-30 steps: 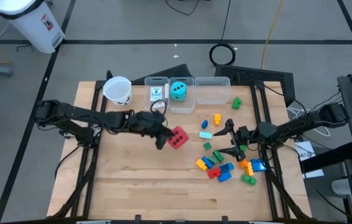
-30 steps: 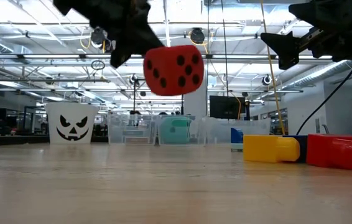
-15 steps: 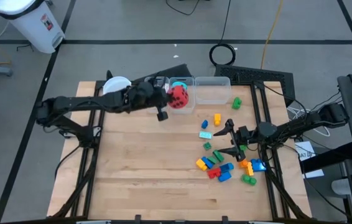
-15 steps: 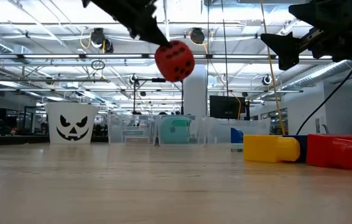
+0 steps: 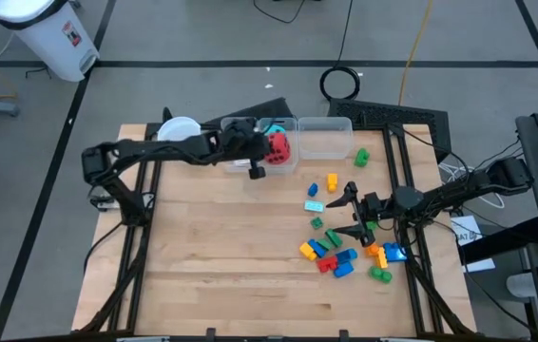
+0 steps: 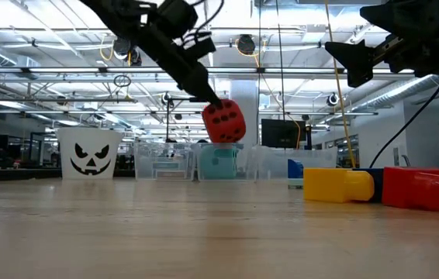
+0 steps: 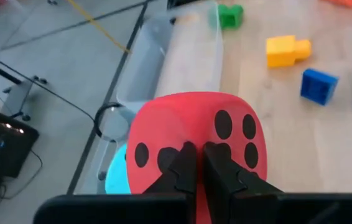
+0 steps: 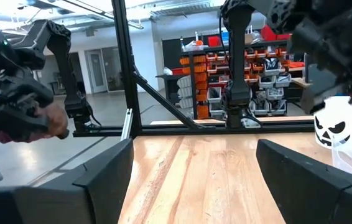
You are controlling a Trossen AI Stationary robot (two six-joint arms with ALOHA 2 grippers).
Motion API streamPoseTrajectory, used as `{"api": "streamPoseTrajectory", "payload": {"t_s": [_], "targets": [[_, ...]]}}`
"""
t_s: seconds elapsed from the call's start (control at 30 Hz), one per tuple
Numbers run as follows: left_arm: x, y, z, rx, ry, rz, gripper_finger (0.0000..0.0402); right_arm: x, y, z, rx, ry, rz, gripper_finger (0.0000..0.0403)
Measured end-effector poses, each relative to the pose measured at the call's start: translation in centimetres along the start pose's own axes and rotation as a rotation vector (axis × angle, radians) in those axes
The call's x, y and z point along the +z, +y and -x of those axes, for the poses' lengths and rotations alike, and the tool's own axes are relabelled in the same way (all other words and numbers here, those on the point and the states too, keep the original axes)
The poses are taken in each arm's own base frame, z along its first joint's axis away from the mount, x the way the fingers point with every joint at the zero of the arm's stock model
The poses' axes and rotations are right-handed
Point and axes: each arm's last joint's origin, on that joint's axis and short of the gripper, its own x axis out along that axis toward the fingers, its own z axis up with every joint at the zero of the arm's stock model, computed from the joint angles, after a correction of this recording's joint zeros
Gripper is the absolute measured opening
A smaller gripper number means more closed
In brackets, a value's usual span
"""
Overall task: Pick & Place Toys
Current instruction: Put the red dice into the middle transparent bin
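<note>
My left gripper (image 7: 196, 163) was pinched shut on the red die (image 5: 278, 145), holding it in the air above the middle clear bin (image 5: 289, 165), over the teal die (image 7: 115, 178). My right gripper (image 5: 349, 215) waited with jaws apart beside the scattered bricks (image 5: 331, 255).

Three bins (image 5: 324, 140) stand in a row at the table's (image 5: 221, 266) far edge, a cup (image 5: 176, 128) to their left. A die (image 5: 278, 144) hangs over the middle bin. Bricks (image 5: 336, 256) lie scattered on the right.
</note>
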Motion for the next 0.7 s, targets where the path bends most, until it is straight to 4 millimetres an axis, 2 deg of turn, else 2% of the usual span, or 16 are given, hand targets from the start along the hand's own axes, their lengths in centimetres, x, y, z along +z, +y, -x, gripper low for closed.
{"api": "streamPoseTrajectory", "payload": {"t_s": [0.53,0.7], "targets": [[-1.5,1.2,-0.5,-0.034,0.064,0.038,0.0001,0.0,0.0,0.0,0.000,0.001,0.004,0.0315],[-1.6,1.1,-0.7,-0.042,0.065,-0.070,0.0001,0.0,0.0,0.0,0.000,0.000,0.004,0.0315]]}}
